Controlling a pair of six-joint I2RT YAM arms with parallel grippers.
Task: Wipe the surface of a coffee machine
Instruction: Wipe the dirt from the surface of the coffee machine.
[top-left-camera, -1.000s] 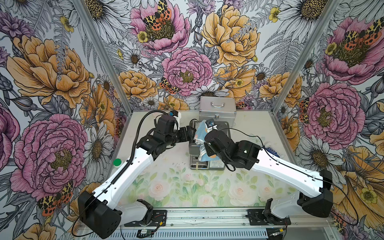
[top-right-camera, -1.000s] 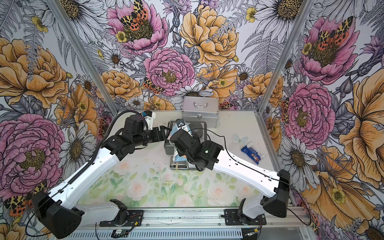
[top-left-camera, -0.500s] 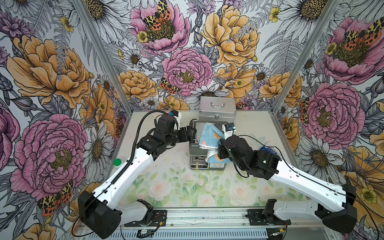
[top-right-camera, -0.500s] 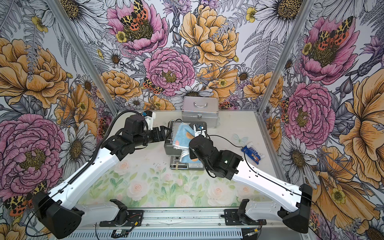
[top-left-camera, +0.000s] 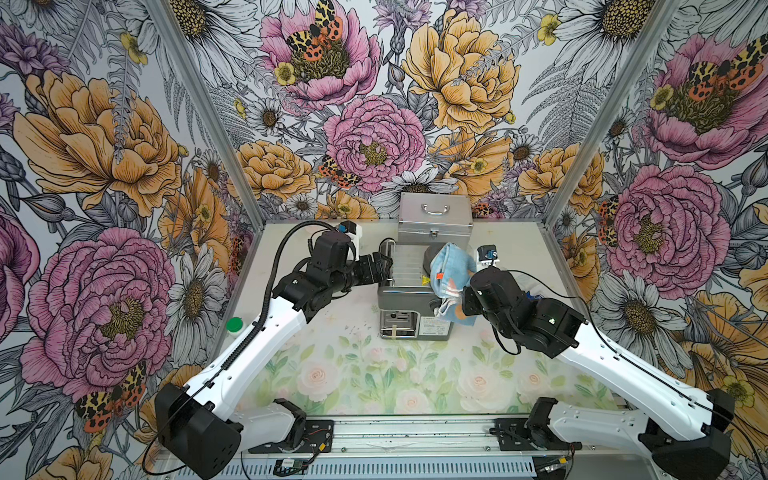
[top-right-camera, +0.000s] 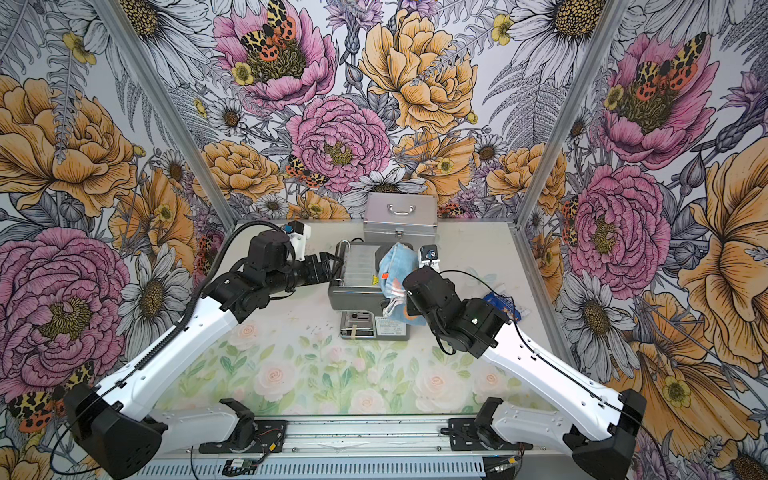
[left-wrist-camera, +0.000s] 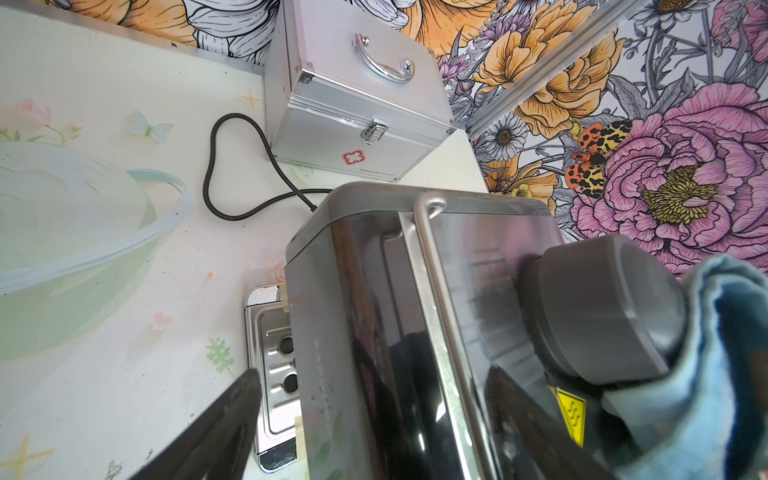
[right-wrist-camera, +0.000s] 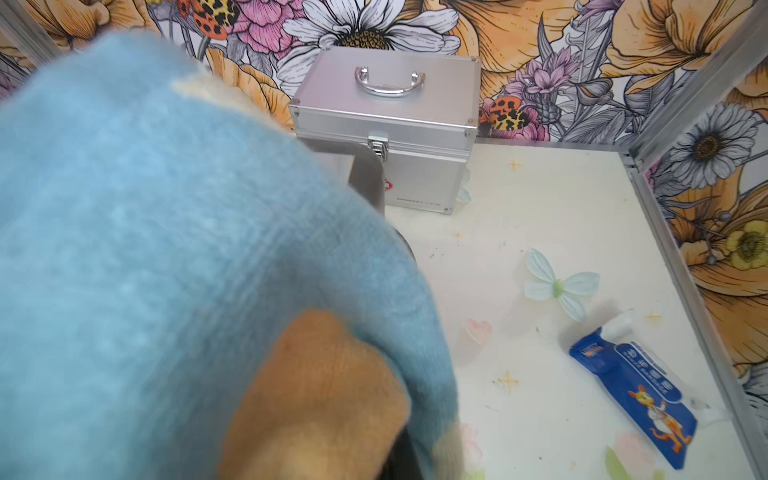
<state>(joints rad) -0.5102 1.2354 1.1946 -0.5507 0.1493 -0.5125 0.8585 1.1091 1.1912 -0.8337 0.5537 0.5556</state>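
Wiping of the coffee machine is judged underway, cloth clamped in right end effector, left end effector apart; front called for next.

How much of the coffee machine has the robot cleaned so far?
Done: the right gripper has the blue cloth pinched and on the coffee machine. In hand: the cloth lies over the grey dome cap and the top's right edge, while the open left gripper straddles the opposite edge. Left: the ribbed tray and the front are uncovered; which parts are already wiped, I cannot tell.
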